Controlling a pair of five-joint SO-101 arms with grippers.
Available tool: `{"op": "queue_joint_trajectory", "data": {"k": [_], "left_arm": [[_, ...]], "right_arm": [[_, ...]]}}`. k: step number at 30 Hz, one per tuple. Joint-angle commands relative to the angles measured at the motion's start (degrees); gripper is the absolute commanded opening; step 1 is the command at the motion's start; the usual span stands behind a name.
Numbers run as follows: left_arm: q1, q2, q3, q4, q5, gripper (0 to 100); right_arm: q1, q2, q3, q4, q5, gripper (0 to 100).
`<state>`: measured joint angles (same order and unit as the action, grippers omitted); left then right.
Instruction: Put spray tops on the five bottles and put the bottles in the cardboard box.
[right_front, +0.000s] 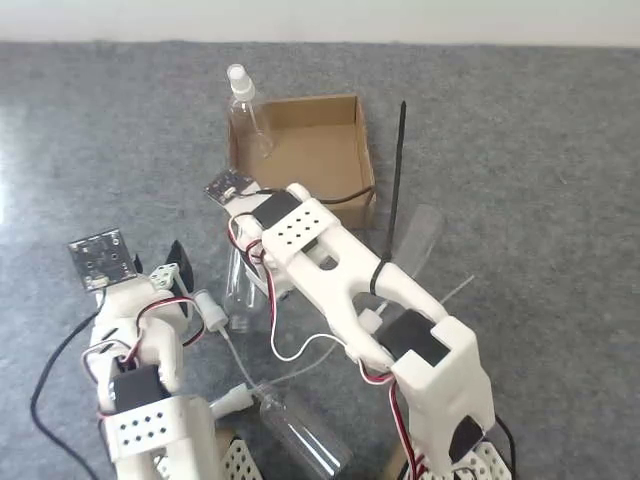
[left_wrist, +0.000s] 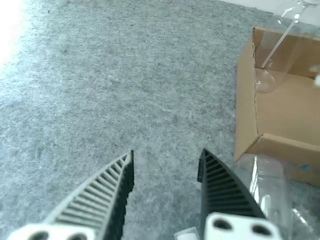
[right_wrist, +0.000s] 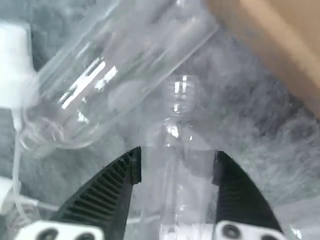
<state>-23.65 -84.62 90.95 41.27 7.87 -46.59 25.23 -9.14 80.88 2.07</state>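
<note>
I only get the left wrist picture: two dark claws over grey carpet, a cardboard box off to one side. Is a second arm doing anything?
Observer: Yes. The right gripper is at a bottle lying on its side, with a bare neck.
Operator: Any tops lying about?
Observer: A loose spray top, thin tube attached, lies on the carpet close to your arm.
Operator: Is the bottle in my box finished?
Observer: From above, that boxed bottle wears a white top and leans in a far corner of the cardboard box.
</note>
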Motion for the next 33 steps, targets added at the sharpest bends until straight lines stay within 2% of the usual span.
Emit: {"op": "queue_joint_trajectory", "data": {"k": [1,6,19,33], "left_arm": [[0.3,-0.7,-0.3,-1.1,-0.3,20],[0.3,-0.7,-0.3,-1.1,-0.3,20],[0.3,-0.7,-0.3,-1.1,-0.3,20],[0.3,-0.7,-0.3,-1.1,-0.3,20]], "right_arm": [[0.4,-0.1,-3.0,2.2,3.4,25.8],[0.4,-0.1,-3.0,1.8,7.4,25.6],[-0.3,4.0,-3.2,-4.5,7.1,21.2],[-0.7,0.9,-3.5,-4.1,6.9,23.2]]}}
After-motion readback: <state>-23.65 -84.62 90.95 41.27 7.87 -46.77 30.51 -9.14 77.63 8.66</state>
